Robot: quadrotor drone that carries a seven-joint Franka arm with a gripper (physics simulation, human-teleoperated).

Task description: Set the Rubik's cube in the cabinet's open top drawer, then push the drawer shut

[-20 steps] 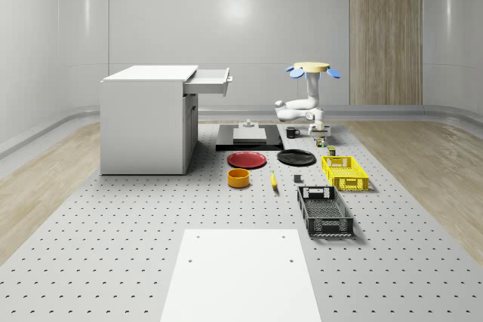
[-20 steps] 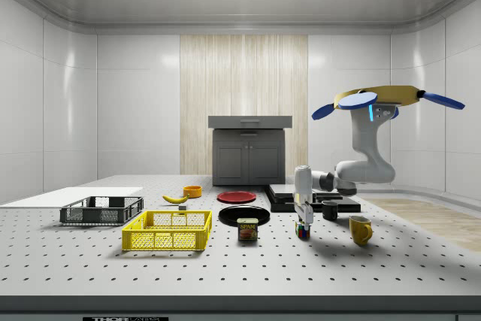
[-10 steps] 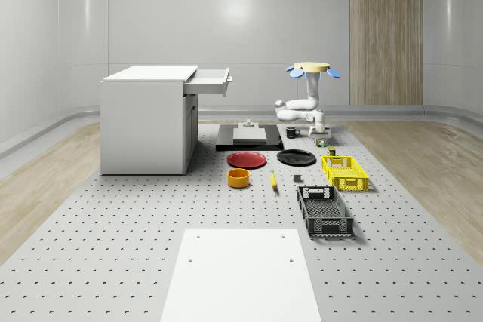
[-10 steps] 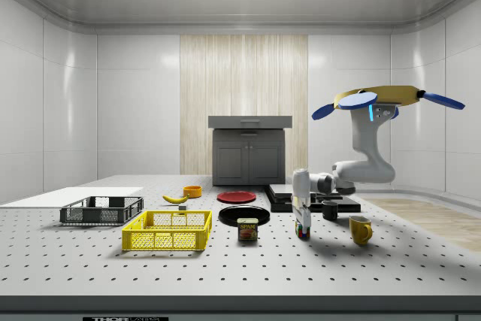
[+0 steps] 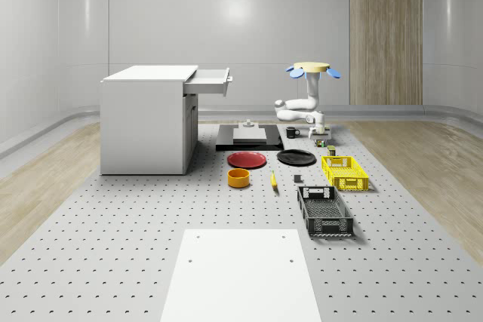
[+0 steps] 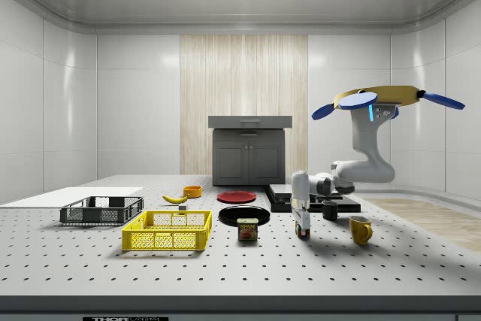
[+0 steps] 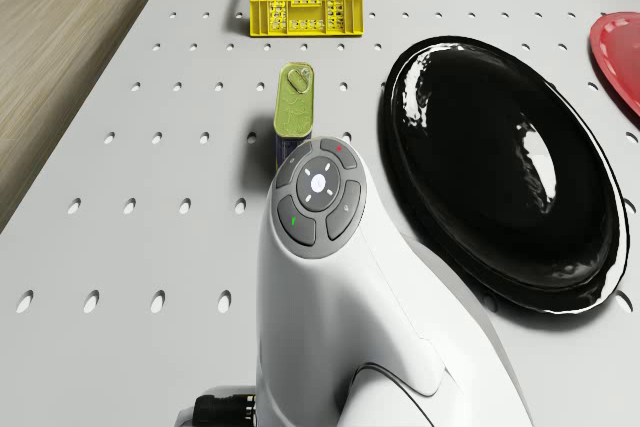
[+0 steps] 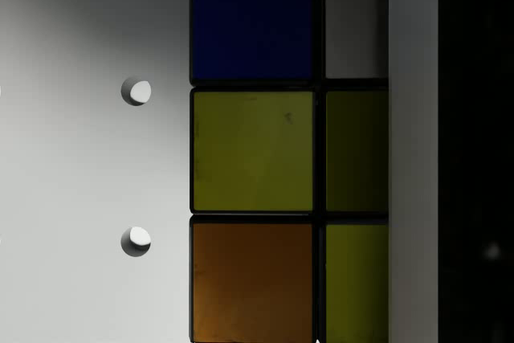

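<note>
Lowered since a second earlier, the end effector (image 6: pixel 301 229) stood directly over the Rubik's cube (image 6: pixel 302 234) on the table (image 6: pixel 316 268) beside the black plate (image 6: pixel 243 215), grip state indiscernible, drone (image 6: pixel 383 98) hovering above.

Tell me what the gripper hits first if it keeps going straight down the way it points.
Most likely the Rubik's cube, close under the gripper on the perforated table. The drone hovers above the table's far end. Remaining gap unclear.
</note>
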